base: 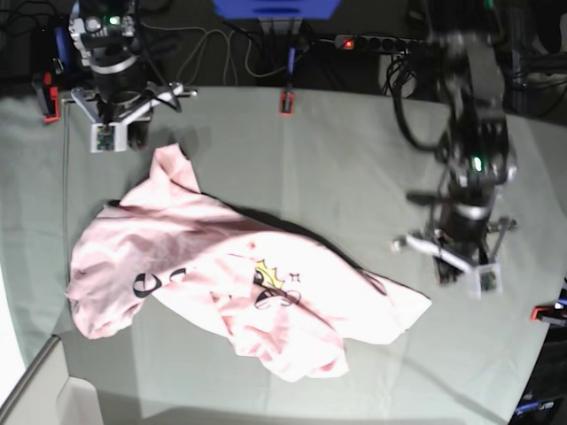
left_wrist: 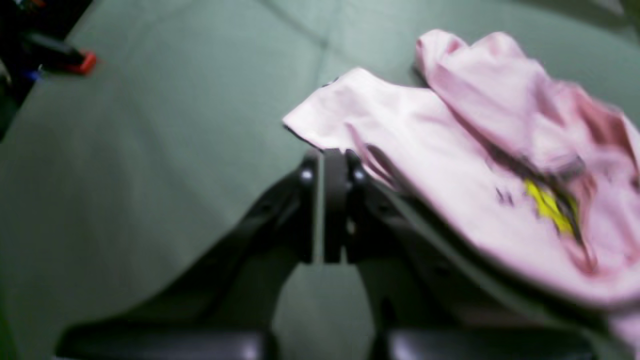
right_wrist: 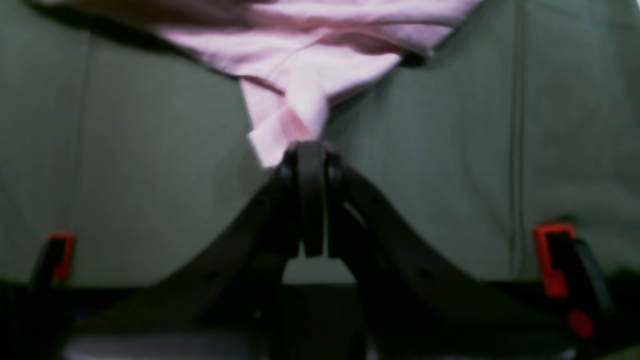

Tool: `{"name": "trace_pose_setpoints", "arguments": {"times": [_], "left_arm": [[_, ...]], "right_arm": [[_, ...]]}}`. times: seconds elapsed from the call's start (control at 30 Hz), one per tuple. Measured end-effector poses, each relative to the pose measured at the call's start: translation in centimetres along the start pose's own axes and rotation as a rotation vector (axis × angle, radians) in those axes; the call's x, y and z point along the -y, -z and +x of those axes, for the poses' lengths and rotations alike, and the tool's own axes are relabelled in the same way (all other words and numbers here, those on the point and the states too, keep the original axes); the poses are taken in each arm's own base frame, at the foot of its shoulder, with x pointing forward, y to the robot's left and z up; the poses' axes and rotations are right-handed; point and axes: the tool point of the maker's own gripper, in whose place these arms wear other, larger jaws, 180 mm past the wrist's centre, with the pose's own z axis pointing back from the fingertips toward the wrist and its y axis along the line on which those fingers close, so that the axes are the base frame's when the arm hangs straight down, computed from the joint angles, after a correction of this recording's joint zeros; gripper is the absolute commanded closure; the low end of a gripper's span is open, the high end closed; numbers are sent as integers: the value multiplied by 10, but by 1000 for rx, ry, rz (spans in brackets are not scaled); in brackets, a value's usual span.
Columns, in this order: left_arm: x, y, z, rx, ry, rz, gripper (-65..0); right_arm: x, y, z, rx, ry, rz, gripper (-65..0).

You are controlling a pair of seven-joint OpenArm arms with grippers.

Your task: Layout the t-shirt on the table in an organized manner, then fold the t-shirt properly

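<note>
My right claw (right_wrist: pixel 311 165) is shut and empty, near a corner of the t-shirt (base: pixel 239 292), which lies crumpled mid-frame on the bench (base: pixel 354 159); my left claw (left_wrist: pixel 330 165) looks nearly closed, empty.

Beyond the far edge of the work surface the floor is dark and crowded with black cables (base: pixel 221 53); a power strip (base: pixel 376 42) with a lit red switch lies among them toward the right; a blue block (base: pixel 275 8) sits at the top middle, cut off by the frame; dark equipment (base: pixel 540 35) fills the top right corner, too dim to make out; at the lower left a pale box edge (base: pixel 40 398) shows, with bright light washing out that corner; the lighting elsewhere is even, throwing soft shadows; no wall or window can be told.
</note>
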Motion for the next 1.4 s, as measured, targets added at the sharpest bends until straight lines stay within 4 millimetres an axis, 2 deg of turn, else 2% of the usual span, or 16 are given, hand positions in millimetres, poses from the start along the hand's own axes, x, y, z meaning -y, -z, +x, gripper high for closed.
{"name": "trace_pose_setpoints", "arguments": {"times": [0.1, 0.2, 0.33, 0.4, 0.5, 0.57, 0.7, 0.87, 0.97, 1.1, 1.23, 1.4], "left_arm": [[-11, 17, -4, -28, -54, 20, -119], [-8, 31, -8, -60, -92, 4, -185], [-6, 54, -7, -83, -110, 5, -217], [-6, 65, -14, -120, -119, 7, -216], [-15, 79, -32, -190, -125, 25, -217], [-21, 91, -35, -191, -131, 46, -217], [-20, 108, -37, -158, -153, 50, -237], [-20, 112, -54, -179, -166, 61, -392], [-20, 114, -51, -153, -166, 62, -452], [-15, 123, -53, -146, -180, 65, -455], [9, 137, -72, -239, -215, 36, -455], [19, 143, -67, -248, -219, 24, -455]], "right_arm": [[7, 0, -2, -14, 11, -23, 0], [6, 1, -1, -10, 14, -23, -11], [5, 9, 5, -37, 21, -21, -129], [3, 13, 9, -46, 26, -18, -186], [-5, 17, 17, -34, 25, 4, -227], [-10, 18, 17, -40, 24, 17, -229], [-22, 17, 15, -49, 11, 49, -229], [-21, 17, 15, -48, 6, 49, -229], [-22, 18, 16, -47, -4, 56, -229], [-17, 18, 16, -44, -19, 45, -229], [-17, 18, 16, -45, -19, 46, -229], [-16, 17, 15, -48, -19, 42, -229]]}}
